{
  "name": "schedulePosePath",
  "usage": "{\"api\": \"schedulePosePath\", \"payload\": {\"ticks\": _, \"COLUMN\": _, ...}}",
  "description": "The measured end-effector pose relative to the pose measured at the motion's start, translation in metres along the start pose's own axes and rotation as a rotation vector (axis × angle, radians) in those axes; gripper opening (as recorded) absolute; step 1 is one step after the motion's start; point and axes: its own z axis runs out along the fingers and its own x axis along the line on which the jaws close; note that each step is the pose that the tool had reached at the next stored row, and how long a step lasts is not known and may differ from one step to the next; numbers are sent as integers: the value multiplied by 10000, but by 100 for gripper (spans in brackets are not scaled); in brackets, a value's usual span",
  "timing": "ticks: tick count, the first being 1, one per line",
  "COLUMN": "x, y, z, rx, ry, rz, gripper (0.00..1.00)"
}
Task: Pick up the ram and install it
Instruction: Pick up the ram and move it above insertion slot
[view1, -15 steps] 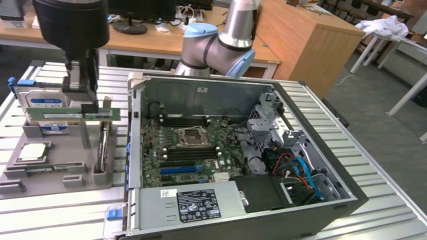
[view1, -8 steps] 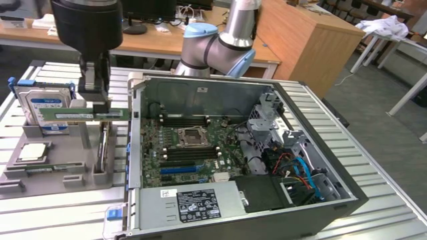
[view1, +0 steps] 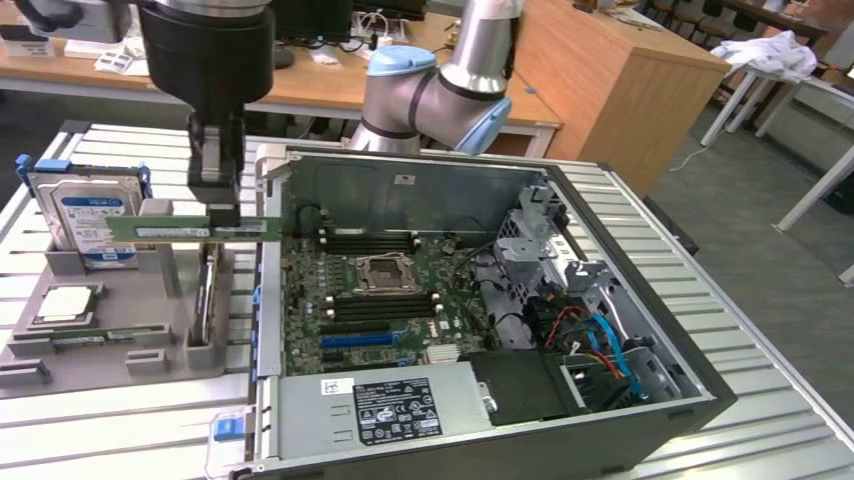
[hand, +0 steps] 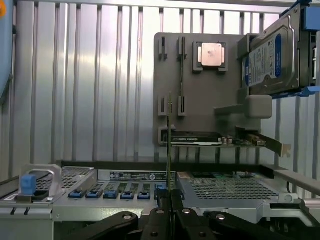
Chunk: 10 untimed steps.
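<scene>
The ram (view1: 187, 231) was seen pinched near one end between the fingers of the gripper (view1: 224, 214), which were pressed together on it. The green stick was held level and on its edge, its long side running across the exterior view. It was carried over the grey holder tray (view1: 94, 350), apart from the tray's floor, just to the exterior view's left of the open computer case (view1: 667, 330) and outside it. From the wrist view the ram (hand: 170, 145) was seen edge-on as a thin upright line rising from between the dark fingertips (hand: 159, 216). Behind the stick, on the far end of the tray, a blue-labelled hard drive (view1: 91, 215) was stood upright in its cradle. A square silver processor (view1: 64, 303) was laid flat in a recess of the tray. An expansion card (hand: 200, 139) was laid in the tray on the side near the case. Inside the case, the motherboard (view1: 400, 300) was exposed, with black memory slots (view1: 367, 240) lying on either side of the processor socket (view1: 380, 270). The tray and the case were set on a slatted metal table (view1: 120, 430).
</scene>
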Motion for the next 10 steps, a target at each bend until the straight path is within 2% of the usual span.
{"api": "schedulePosePath", "payload": {"ticks": 10, "x": 3, "y": -231, "z": -2, "rx": 0, "ry": 0, "rz": -5, "gripper": 12}}
